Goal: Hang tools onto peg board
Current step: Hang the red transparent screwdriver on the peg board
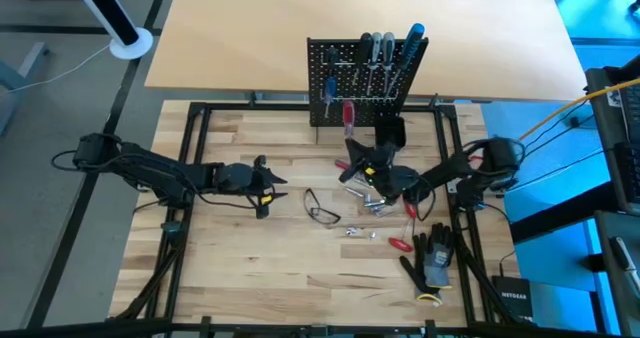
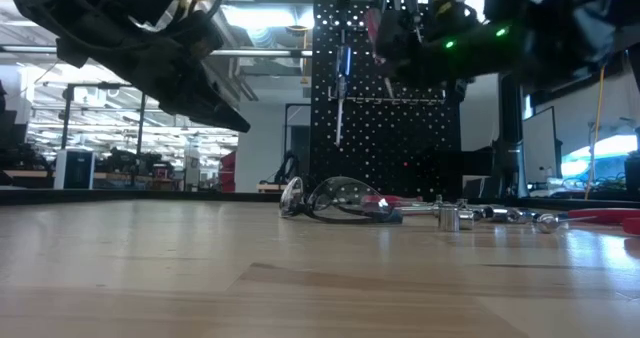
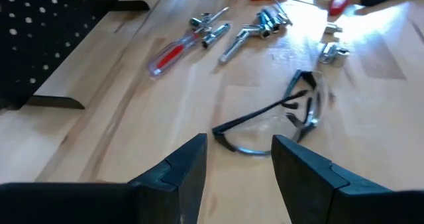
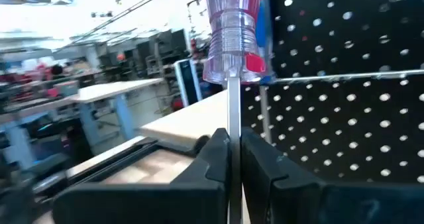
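Right gripper (image 4: 233, 159) pinches the screwdriver (image 4: 233, 32) shaft, seemingly beside the peg board (image 4: 351, 85).

Right wrist view: red-handled screwdriver (image 4: 233, 32) handle cut off by top edge, shaft tip hidden at the bottom between the right gripper (image 4: 233, 159) fingers; room at left is blurred. Low view: both arms cut off by top edge, the dark mass at upper right covers the right part of the peg board (image 2: 385, 128) top, so tools hung there can't be told apart; small metal parts (image 2: 470, 216) at center right too small to identify. High view: loose bits (image 1: 360, 231) at center too small to name. Left wrist view: safety glasses (image 3: 285, 118) blurred, peg board at upper left cut off by the edge.
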